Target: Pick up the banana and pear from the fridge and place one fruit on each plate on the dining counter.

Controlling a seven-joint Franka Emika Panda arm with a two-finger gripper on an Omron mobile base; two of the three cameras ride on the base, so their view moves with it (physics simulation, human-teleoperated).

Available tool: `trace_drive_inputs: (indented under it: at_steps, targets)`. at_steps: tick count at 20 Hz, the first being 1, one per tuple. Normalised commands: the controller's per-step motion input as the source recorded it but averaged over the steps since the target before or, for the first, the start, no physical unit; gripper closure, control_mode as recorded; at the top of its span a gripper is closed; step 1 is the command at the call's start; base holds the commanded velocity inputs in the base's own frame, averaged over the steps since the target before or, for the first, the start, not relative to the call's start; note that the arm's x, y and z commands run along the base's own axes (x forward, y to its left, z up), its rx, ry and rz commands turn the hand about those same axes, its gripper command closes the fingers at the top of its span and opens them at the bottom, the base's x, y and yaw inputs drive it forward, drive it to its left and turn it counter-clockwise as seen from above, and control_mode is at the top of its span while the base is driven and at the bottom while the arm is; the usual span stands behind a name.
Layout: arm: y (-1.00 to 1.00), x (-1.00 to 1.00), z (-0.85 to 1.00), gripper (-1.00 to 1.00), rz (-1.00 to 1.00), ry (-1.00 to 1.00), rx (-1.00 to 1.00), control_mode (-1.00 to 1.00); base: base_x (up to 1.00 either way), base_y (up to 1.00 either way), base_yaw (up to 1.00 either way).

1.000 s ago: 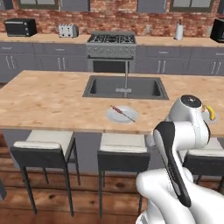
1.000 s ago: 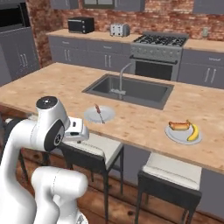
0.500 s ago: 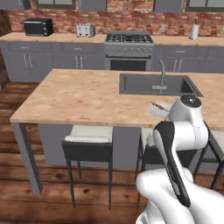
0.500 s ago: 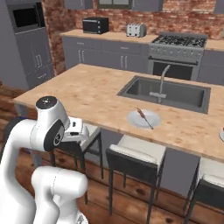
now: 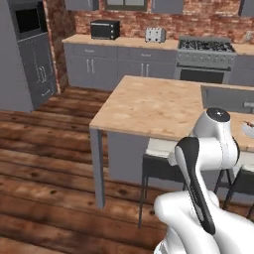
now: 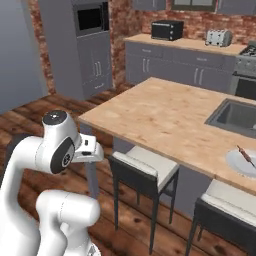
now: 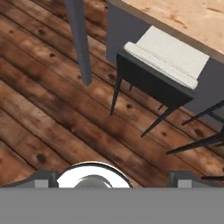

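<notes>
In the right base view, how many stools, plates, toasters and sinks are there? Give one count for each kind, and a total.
Stools: 2
Plates: 1
Toasters: 1
Sinks: 1
Total: 5

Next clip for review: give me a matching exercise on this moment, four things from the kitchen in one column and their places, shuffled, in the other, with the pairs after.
Things:
1. black microwave
2. silver toaster
3. pale round plate with a thin brown stick
4. white-cushioned dark stool

Places:
A. on the light wood dining counter, beside the inset grey sink
B. on the wall counter, just left of the stove
C. tucked under the dining counter's edge
D. on the wall counter, near its left end

Pairs: 1-D, 2-B, 3-A, 4-C
</notes>
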Motion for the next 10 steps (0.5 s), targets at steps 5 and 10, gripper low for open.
trace_drive_inputs:
  at_steps: [5, 10]
  targets:
    - [0.0, 0.0, 0.0, -1.0, 0.0, 0.0, 0.0, 1.0, -0.01, 0.66, 0.51]
    - [0.0, 0.0, 0.0, -1.0, 0.0, 0.0, 0.0, 1.0, 0.0, 0.54, 0.38]
